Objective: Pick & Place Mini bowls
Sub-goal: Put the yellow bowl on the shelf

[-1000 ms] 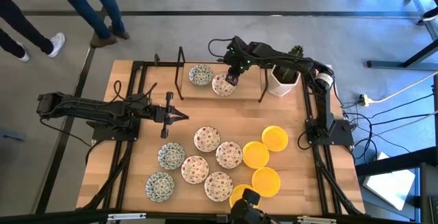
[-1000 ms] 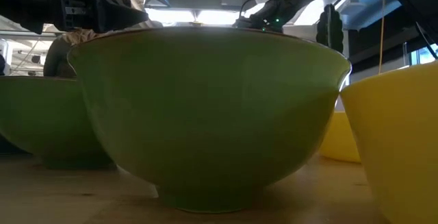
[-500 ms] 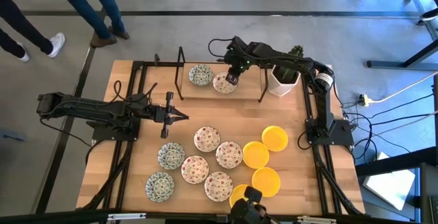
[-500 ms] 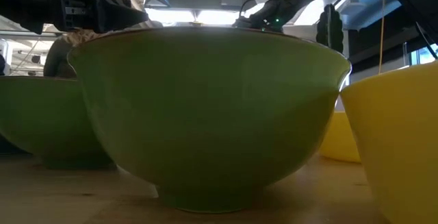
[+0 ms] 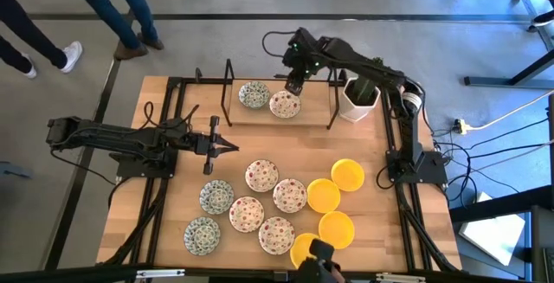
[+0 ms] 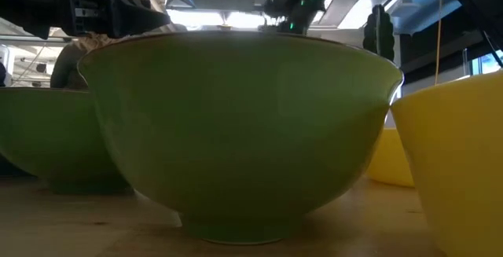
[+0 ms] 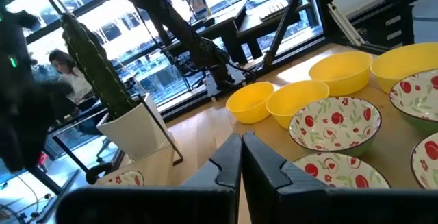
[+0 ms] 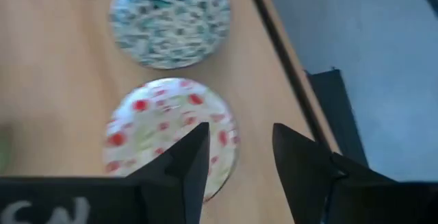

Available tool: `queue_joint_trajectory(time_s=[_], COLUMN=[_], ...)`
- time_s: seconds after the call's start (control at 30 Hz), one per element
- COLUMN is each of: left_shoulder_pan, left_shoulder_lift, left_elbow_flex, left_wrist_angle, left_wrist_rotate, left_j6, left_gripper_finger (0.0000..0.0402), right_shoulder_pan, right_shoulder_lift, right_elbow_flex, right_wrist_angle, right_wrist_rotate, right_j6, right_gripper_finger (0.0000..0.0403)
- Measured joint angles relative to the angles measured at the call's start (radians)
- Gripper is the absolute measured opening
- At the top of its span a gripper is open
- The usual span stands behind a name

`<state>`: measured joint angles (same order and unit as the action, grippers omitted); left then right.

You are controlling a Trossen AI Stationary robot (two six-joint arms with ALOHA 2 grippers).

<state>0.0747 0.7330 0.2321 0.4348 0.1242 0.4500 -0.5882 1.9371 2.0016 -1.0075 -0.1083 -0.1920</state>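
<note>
Biggest worry here is the raised wooden shelf on black metal legs (image 5: 260, 115) at the far side of the table: the small round glazed bowl, white with red speckles (image 5: 285, 105), sits on it right beside a matching little bowl with a green-blue pattern (image 5: 254, 94), nearly rim to rim, so a low pass by the right gripper (image 5: 293, 82) could clip a rim and slide one off the edge. That gripper hangs just above the speckled bowl, fingers (image 8: 193, 157) apart with nothing between them, so the bowl is resting on the shelf, not held. These look like hard, glossy ceramic, deep and slick, the kind that skates on smooth wood and chips if it drops. Well in front of the shelf, down on the table, the remaining patterned bowls cluster beside four plain yellow ones (image 5: 348, 175); they're packed tight, so pinching one rim could nudge its neighbour. The left gripper (image 5: 234, 147) waits in front of the shelf, pinched shut on nothing. A white faceted pot with a cactus (image 5: 358, 99) stands just beside the shelf.
</note>
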Motion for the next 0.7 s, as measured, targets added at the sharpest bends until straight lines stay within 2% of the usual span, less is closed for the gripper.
queue_joint_trajectory(time_s=[0.17,0.23,0.57,0.7], left_shoulder_pan=[0.0,0.0,0.0,0.0], left_shoulder_lift=[0.0,0.0,0.0,0.0], left_elbow_flex=[0.0,0.0,0.0,0.0], left_wrist_angle=[-0.02,-0.028,-0.028,-0.028], left_wrist_rotate=[0.0,0.0,0.0,0.0], left_j6=[0.0,0.001,0.0,0.0], left_gripper_finger=[0.0009,0.0011,0.0006,0.0008], right_shoulder_pan=[0.054,0.087,0.308,0.423], right_shoulder_lift=[-0.009,-0.037,-0.342,-0.462], right_elbow_flex=[0.143,0.166,0.166,0.154], right_wrist_angle=[-0.194,-0.218,-0.1,-0.085], right_wrist_rotate=[-0.066,-0.1,-0.113,-0.087], right_j6=[-0.032,-0.049,-0.112,-0.107], right_gripper_finger=[0.0151,0.0138,0.0011,0.0012])
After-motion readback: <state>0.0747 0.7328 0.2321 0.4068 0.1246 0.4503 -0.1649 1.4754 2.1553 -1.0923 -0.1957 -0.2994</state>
